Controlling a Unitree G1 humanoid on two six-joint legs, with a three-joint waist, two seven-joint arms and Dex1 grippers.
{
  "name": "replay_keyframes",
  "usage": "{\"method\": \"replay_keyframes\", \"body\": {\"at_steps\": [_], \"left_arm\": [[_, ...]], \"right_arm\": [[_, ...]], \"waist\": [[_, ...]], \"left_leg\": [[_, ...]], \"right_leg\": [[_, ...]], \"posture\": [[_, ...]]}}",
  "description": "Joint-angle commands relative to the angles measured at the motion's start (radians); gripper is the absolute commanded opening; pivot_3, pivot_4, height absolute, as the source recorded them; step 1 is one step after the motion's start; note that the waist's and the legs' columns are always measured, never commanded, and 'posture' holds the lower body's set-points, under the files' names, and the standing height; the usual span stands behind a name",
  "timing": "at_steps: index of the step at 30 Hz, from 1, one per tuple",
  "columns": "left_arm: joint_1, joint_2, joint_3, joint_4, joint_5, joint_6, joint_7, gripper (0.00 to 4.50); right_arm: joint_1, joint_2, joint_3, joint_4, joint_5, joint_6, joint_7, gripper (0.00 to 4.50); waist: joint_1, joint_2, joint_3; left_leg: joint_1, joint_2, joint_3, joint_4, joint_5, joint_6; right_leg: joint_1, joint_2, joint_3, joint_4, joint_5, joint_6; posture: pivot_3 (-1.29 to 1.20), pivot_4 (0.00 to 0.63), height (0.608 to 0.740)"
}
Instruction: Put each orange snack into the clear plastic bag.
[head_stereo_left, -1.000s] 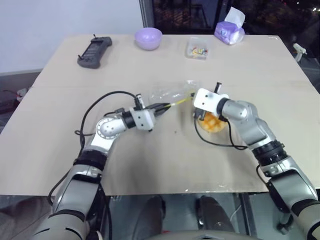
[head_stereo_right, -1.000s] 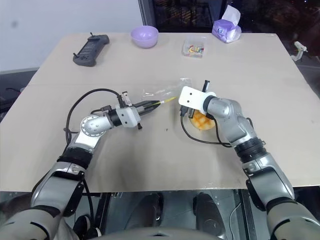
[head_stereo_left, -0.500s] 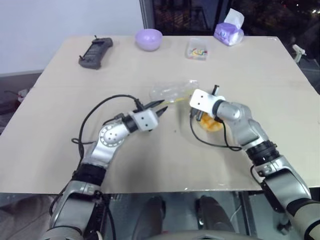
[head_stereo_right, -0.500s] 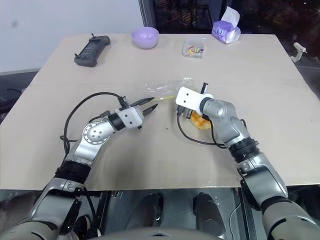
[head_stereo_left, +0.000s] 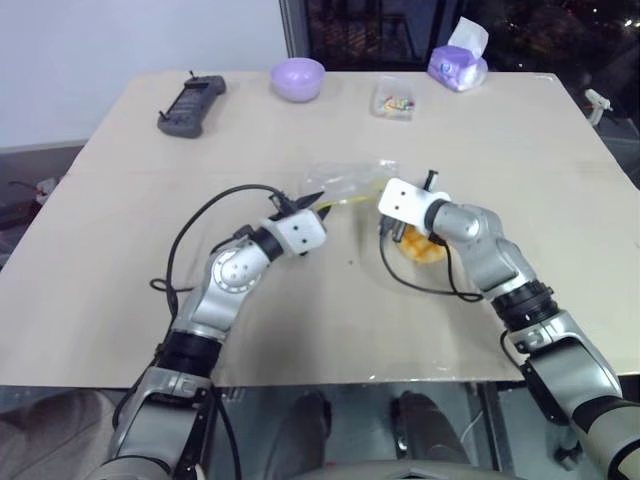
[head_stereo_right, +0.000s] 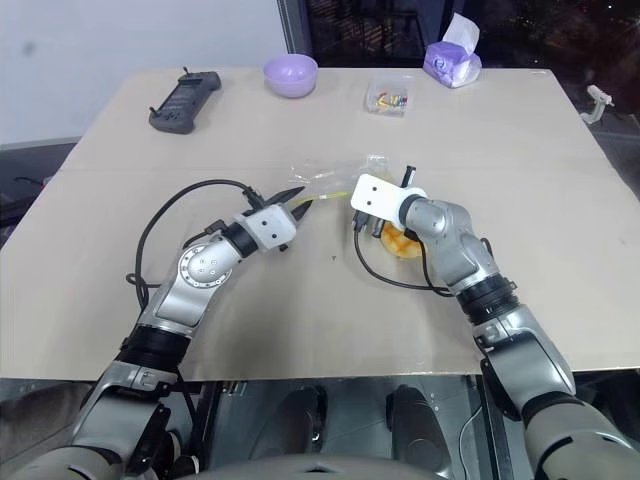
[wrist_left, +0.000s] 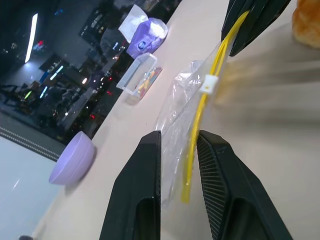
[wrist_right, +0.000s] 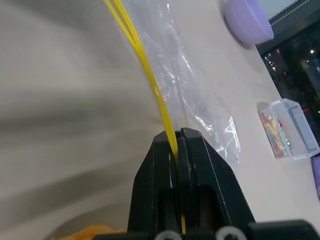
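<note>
Pinching the yellow seal strip (wrist_right: 150, 80) of the clear plastic bag (head_stereo_left: 345, 182), the right gripper (wrist_right: 178, 142) has its two black fingers pressed tight together on the strip's end. The bag stretches between the two grippers near the middle of the table (head_stereo_left: 120, 220), its crinkly film lying toward the far side.

At the bag's other end, the left gripper (wrist_left: 179, 150) has its fingers (wrist_left: 142, 190) parted, with the loose end of the yellow strip and the edge of the film lying in the gap between them; I cannot tell whether either finger touches the bag.

One orange snack (head_stereo_left: 422, 247) sits on the table just below the right gripper's wrist, beside the bag and outside it.

Along the far edge of the table stand a dark handheld controller (head_stereo_left: 190, 102), a lilac bowl (head_stereo_left: 297, 77), a small clear box of coloured bits (head_stereo_left: 395, 97) and a purple tissue pack (head_stereo_left: 459, 60), all well apart from the bag.
</note>
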Motion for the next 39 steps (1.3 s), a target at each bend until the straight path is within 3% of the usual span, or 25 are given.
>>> {"method": "replay_keyframes", "body": {"at_steps": [1, 4, 20, 23, 28, 32, 37, 39], "left_arm": [[-0.014, 0.000, 0.001, -0.012, -0.020, 0.003, -0.012, 0.92], [-0.022, -0.003, 0.000, -0.006, -0.030, -0.003, -0.017, 0.03], [-0.032, -0.003, -0.021, 0.037, -0.024, -0.034, -0.023, 0.03], [-0.033, 0.000, -0.020, 0.049, -0.025, -0.047, -0.026, 0.00], [-0.044, 0.004, -0.021, 0.076, -0.024, -0.073, -0.030, 0.00], [-0.047, 0.007, -0.022, 0.089, -0.022, -0.088, -0.028, 0.00], [-0.059, 0.015, -0.022, 0.101, -0.020, -0.103, -0.029, 0.00], [-0.063, 0.016, -0.024, 0.109, -0.019, -0.109, -0.030, 0.00]], "right_arm": [[-0.017, -0.004, -0.003, -0.040, 0.000, -0.006, -0.003, 0.00], [-0.016, -0.001, -0.003, -0.044, 0.000, -0.006, -0.006, 0.00], [0.021, -0.020, -0.060, -0.111, 0.073, 0.018, 0.015, 0.00], [0.026, -0.031, -0.051, -0.124, 0.072, 0.026, 0.027, 0.97], [0.036, -0.045, -0.034, -0.137, 0.081, 0.037, 0.057, 3.21], [0.045, -0.056, -0.032, -0.156, 0.087, 0.027, 0.075, 3.21], [0.064, -0.029, -0.118, -0.270, 0.238, 0.104, 0.136, 3.21], [0.067, -0.004, -0.138, -0.310, 0.294, 0.145, 0.142, 2.71]], "waist": [[0.000, 0.000, 0.000], [0.000, 0.000, 0.000], [0.001, 0.000, 0.000], [0.001, 0.000, 0.000], [0.000, 0.000, 0.000], [0.001, 0.000, 0.000], [0.001, 0.000, 0.000], [0.000, 0.000, 0.000]], "left_leg": [[0.000, 0.000, 0.000, 0.000, 0.000, 0.000], [0.000, 0.000, 0.000, 0.000, 0.000, 0.000], [0.000, 0.000, 0.000, 0.000, 0.000, 0.000], [0.000, 0.000, 0.000, 0.000, 0.000, 0.000], [0.000, 0.000, 0.000, 0.000, 0.000, 0.000], [0.000, 0.000, 0.000, 0.000, 0.000, 0.000], [0.000, 0.000, 0.000, 0.000, 0.000, 0.000], [0.000, 0.000, 0.000, 0.000, 0.000, 0.000]], "right_leg": [[0.000, 0.000, 0.000, 0.000, 0.000, 0.000], [0.000, 0.000, 0.000, 0.000, 0.000, 0.000], [0.000, 0.000, 0.000, 0.000, 0.000, 0.000], [0.000, 0.000, 0.000, 0.000, 0.000, 0.000], [0.000, 0.000, 0.000, 0.000, 0.000, 0.000], [0.000, 0.000, 0.000, 0.000, 0.000, 0.000], [0.000, 0.000, 0.000, 0.000, 0.000, 0.000], [0.000, 0.000, 0.000, 0.000, 0.000, 0.000]], "posture": [[0.00, 0.150, 0.740], [0.00, 0.150, 0.740], [0.00, 0.150, 0.740], [0.00, 0.150, 0.740], [0.00, 0.150, 0.740], [0.00, 0.150, 0.740], [0.00, 0.150, 0.740], [0.00, 0.150, 0.740]]}}
